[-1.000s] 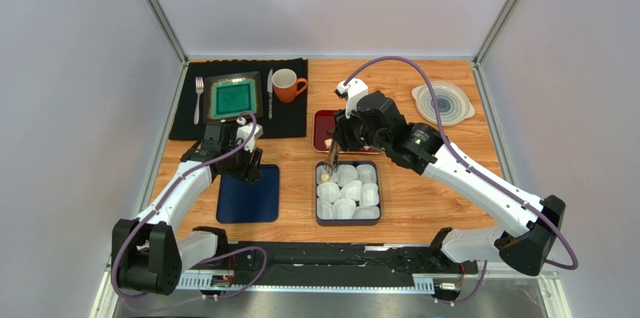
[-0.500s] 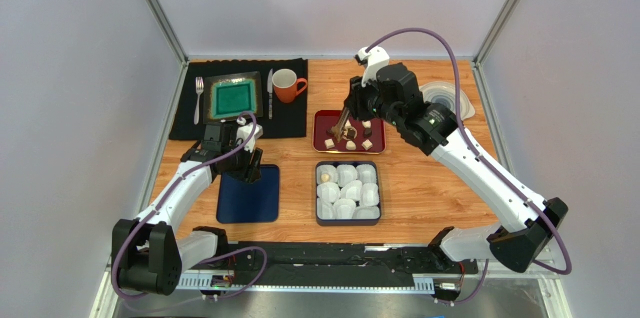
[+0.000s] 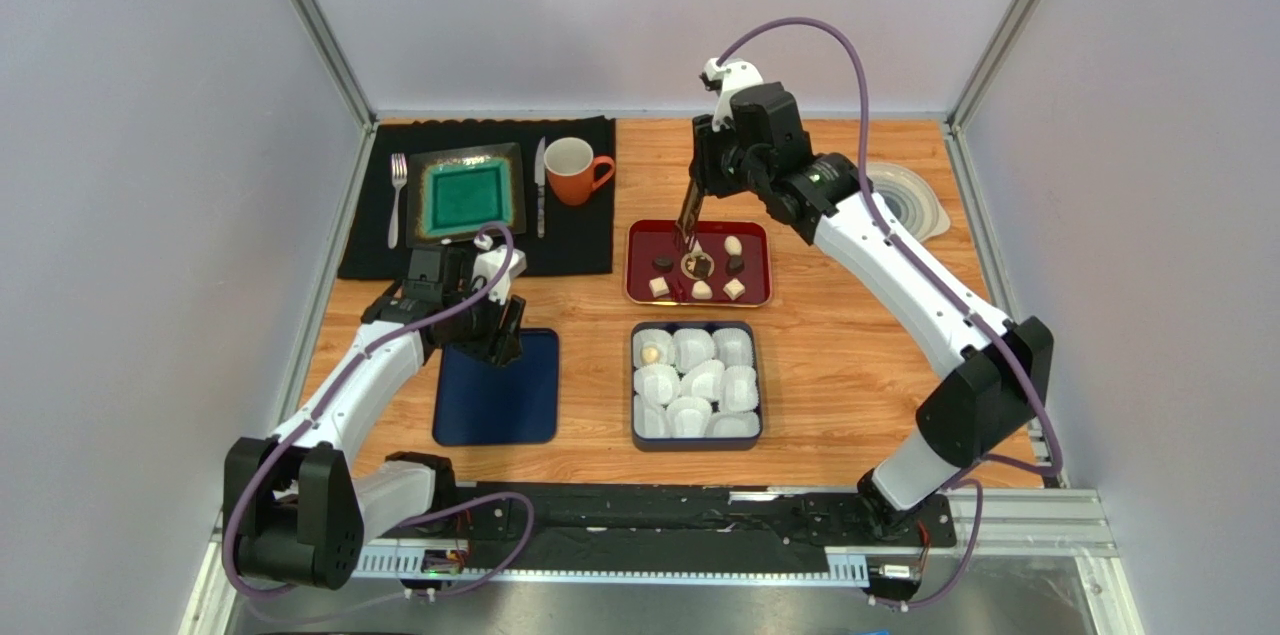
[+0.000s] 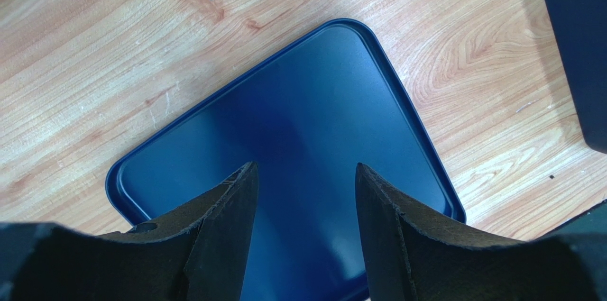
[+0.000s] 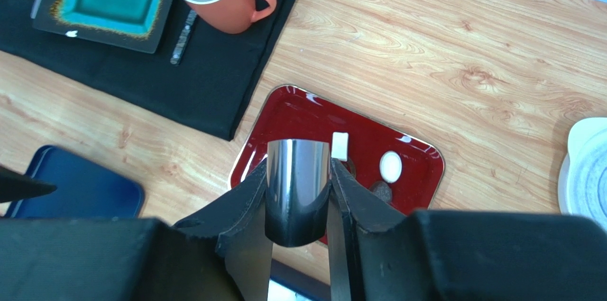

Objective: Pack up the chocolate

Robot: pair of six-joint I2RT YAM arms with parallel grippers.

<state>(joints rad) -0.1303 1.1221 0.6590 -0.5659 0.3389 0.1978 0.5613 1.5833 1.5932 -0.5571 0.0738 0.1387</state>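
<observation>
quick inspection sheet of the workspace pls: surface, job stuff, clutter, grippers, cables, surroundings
surface: wooden table, with a black placemat at the rear left
job's things: chocolates, dark and cream, on the red tray; one cream piece in a paper cup of the blue box; blue lid left of the box
clutter: fork, teal plate, knife and orange mug on the placemat; white round lid at the rear right
grippers: right gripper shut on a metal tool, above the red tray; left gripper open above the blue lid
cables: purple cables along both arms, one arching over the right arm
surroundings: pale walls, metal frame posts; nothing else seen
</observation>
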